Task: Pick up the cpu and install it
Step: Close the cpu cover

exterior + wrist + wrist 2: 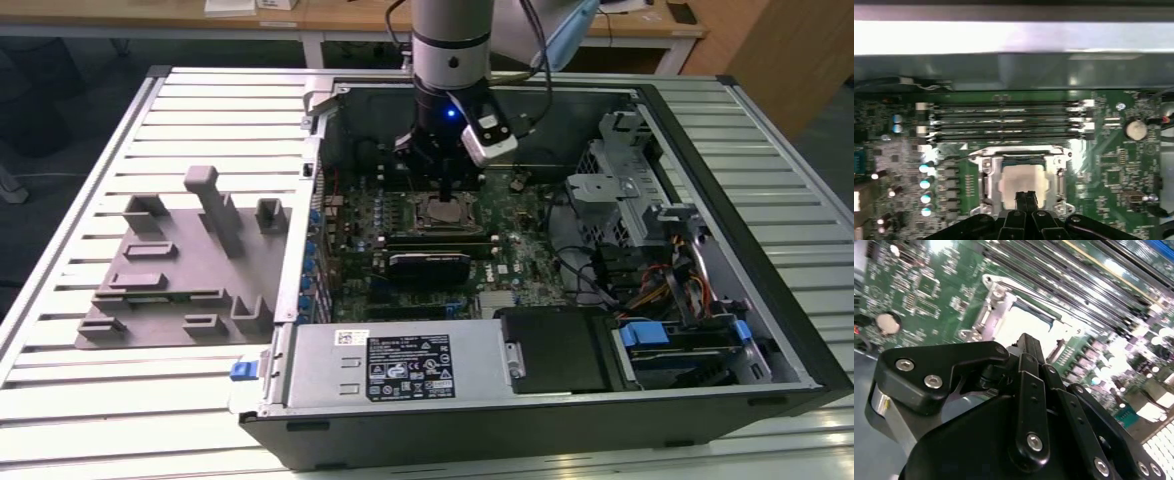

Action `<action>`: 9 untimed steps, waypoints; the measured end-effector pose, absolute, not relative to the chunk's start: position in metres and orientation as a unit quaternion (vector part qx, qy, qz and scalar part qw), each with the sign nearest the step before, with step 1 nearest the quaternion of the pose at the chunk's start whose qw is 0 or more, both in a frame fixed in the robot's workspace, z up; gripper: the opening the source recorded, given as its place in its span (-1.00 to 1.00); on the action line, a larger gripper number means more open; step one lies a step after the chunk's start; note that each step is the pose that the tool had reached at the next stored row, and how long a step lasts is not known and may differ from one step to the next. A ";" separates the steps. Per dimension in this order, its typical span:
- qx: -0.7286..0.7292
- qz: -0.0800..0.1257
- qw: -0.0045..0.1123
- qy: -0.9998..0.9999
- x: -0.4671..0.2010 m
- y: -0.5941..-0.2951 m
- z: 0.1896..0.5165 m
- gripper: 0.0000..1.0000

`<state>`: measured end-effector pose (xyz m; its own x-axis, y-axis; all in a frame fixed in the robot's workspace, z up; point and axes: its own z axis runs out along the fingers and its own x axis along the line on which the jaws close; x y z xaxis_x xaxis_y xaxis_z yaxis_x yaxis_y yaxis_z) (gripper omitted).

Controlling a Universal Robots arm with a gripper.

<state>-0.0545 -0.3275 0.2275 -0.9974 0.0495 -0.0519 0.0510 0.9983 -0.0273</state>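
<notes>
We see the claw (1026, 198) with its 2 fingers shut tight together and nothing between them. It hangs right over the cpu (1013, 181). We cannot tell if they touch. The cpu lies flat in the socket (988, 175) on the green board (1114, 165). The board is inside the open computer box (534, 425), which sits on the tabletop (200, 120).

cpu (1015, 178) partly behind gripper (1026, 196)
</notes>
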 end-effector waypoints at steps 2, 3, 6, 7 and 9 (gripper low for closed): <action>0.025 -0.014 0.026 0.999 -0.050 -0.327 0.227 -0.79; 0.025 -0.014 0.026 0.999 -0.050 -0.328 0.228 -0.79; 0.025 -0.014 0.026 0.999 -0.050 -0.327 0.230 -0.79; 0.025 -0.014 0.026 0.999 -0.050 -0.327 0.232 -0.79; 0.025 -0.014 0.026 0.999 -0.050 -0.327 0.236 -0.79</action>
<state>-0.0496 -0.3275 0.2365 -0.9974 0.0496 -0.0520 0.0510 0.9983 -0.0272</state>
